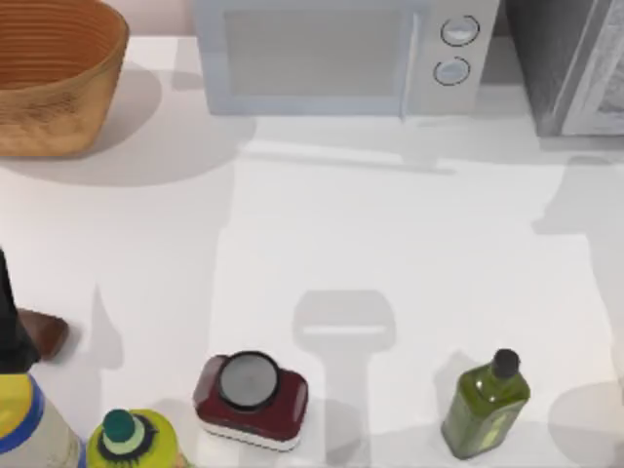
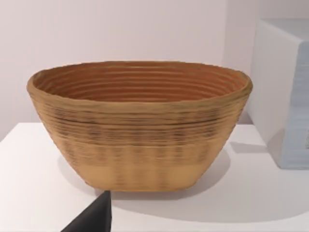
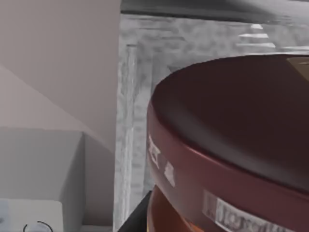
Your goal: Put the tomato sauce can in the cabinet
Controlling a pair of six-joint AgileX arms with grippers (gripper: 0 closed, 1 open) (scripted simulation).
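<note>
Top view, counter: the white counter [image 1: 390, 224] carries a woven basket [image 1: 54, 83] at far left, a pale microwave [image 1: 336, 54] at the back middle, and the dark speckled cabinet [image 1: 565, 63] at the back right corner.
Top view, front row: a squat red container with a grey lid [image 1: 251, 400] and a green oil bottle [image 1: 485, 405] stand along the near edge, well apart; two more bottles [image 1: 127, 441] crowd the near left corner.
Top view, left arm: a dark part of it sits at the left edge, parked clear of the work.
Left wrist view: the camera faces the basket [image 2: 140, 130] square on, with the microwave's side [image 2: 285, 92] beside it; a dark finger tip [image 2: 96, 217] pokes in, and whether the left fingers are open or closed I cannot tell.
Right wrist view, can: the tomato sauce can [image 3: 231, 159] looms very close to the camera, maroon top up, red band and orange label below.
Right wrist view, grip: the closeness suggests the right arm carries it, but the fingers are hidden, so their state cannot be told.
Right wrist view, target: the cabinet's pale framed panel [image 3: 133, 121] stands just behind the can, likely because it is being brought there for placing.
</note>
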